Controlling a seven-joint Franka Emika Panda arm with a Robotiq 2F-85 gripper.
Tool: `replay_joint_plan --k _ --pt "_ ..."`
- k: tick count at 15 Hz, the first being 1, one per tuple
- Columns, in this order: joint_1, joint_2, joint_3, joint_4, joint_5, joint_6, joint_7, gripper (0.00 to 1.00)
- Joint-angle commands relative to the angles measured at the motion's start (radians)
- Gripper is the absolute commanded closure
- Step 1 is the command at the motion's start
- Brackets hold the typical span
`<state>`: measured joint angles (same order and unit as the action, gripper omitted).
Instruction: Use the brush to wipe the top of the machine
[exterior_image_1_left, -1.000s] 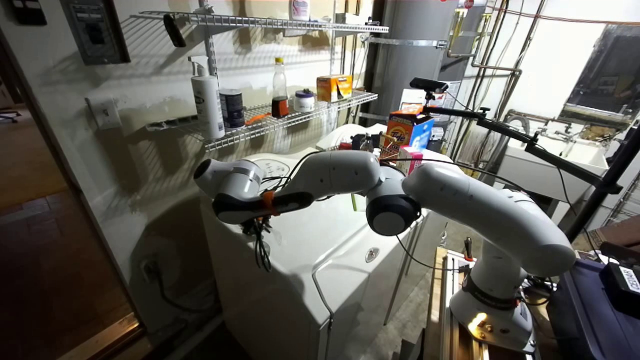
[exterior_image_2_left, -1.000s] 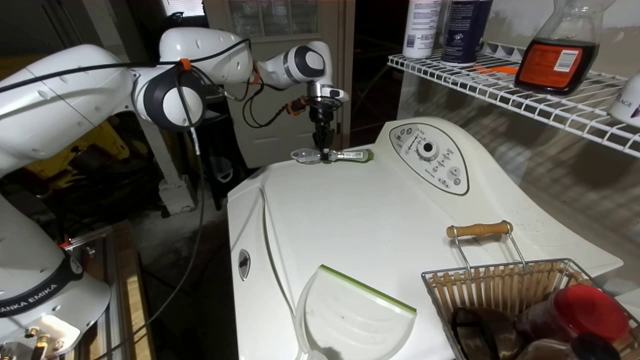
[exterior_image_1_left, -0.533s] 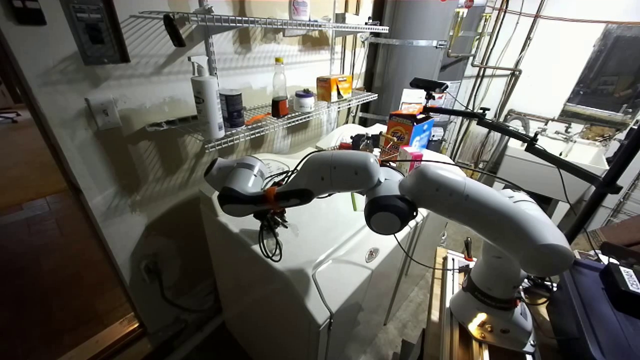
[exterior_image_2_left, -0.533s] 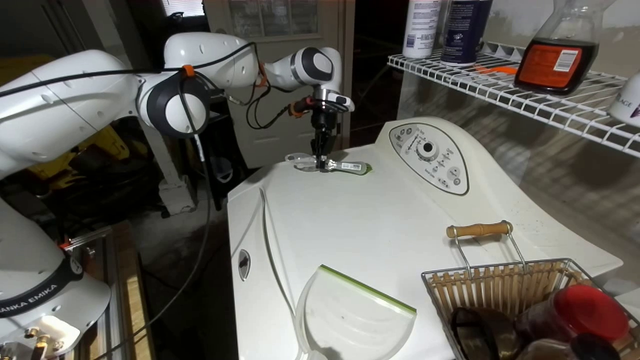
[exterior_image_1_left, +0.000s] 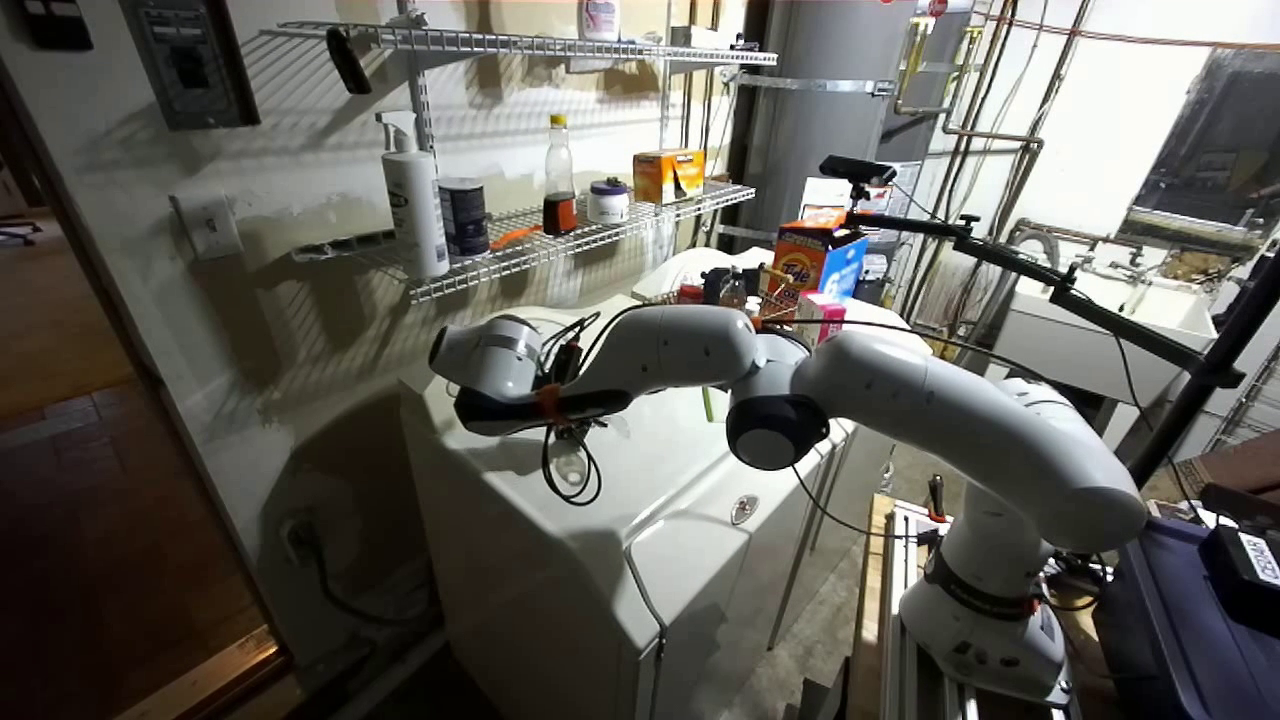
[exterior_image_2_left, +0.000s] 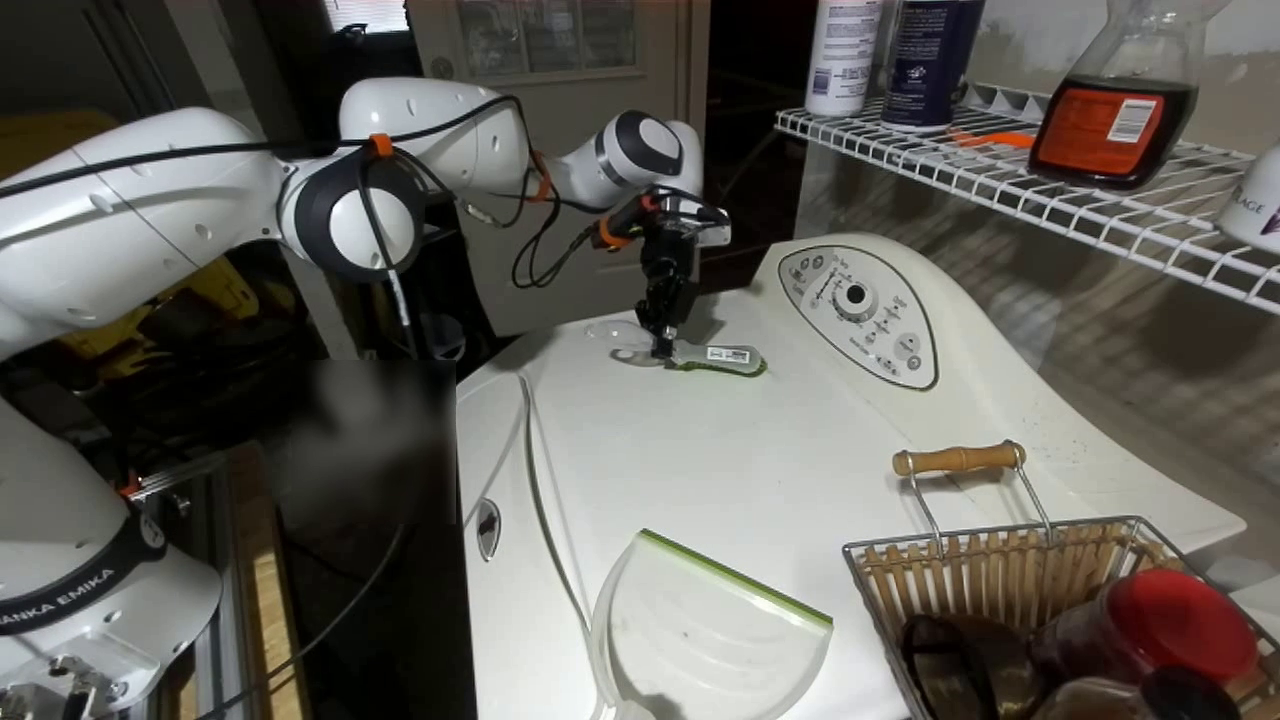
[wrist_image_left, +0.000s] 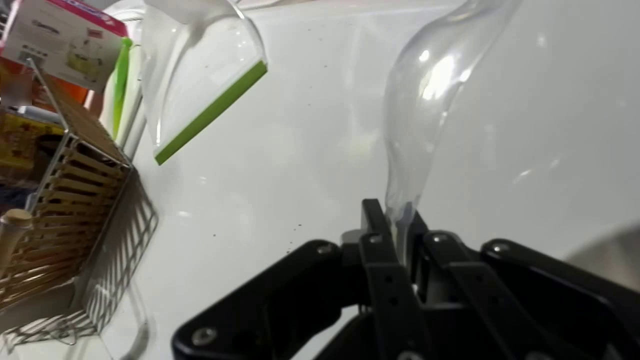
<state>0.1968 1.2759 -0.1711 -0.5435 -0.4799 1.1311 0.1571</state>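
Observation:
The brush is clear-handled with green bristles, not dark. Its pale head (exterior_image_2_left: 720, 356) and clear handle (exterior_image_2_left: 615, 335) lie nearly flat, low over the machine's far part. The handle also shows large in the wrist view (wrist_image_left: 425, 85). My gripper (exterior_image_2_left: 663, 350) is shut on the brush's neck, fingers slanting well off straight down; its fingertips also show in the wrist view (wrist_image_left: 397, 225). The bristles are at or just above the surface; contact cannot be told. The machine (exterior_image_2_left: 680, 450) is white with a dial panel (exterior_image_2_left: 855, 310), and also shows in an exterior view (exterior_image_1_left: 640, 460).
A clear dustpan with a green edge (exterior_image_2_left: 720, 640) lies on the machine's near part. A wooden-slat basket with a handle (exterior_image_2_left: 870, 570) stands beside it. A wire shelf (exterior_image_2_left: 1010, 200) with several bottles runs along the wall above the back. Detergent boxes (exterior_image_1_left: 800, 260) stand farther along.
My gripper has carried the brush from the machine's far edge inward over its top, toward the dustpan end. The brush has turned slightly, its bristles now facing downward. The grip stays shut.

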Motion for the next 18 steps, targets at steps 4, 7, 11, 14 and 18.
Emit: replay_joint_plan --k 4,7,11,14,18 --pt "0.007 0.034 -0.026 -0.054 -0.077 0.006 -0.124 0.97" --pt "0.011 0.022 -0.016 -0.109 -0.077 0.008 -0.118 0.97" --pt "0.025 -0.01 -0.033 -0.223 -0.115 -0.029 -0.084 0.97" --pt "0.043 -0.053 -0.052 -0.337 -0.147 -0.064 -0.064 0.97" --pt "0.054 -0.123 -0.063 -0.506 -0.133 -0.114 0.028 0.97"
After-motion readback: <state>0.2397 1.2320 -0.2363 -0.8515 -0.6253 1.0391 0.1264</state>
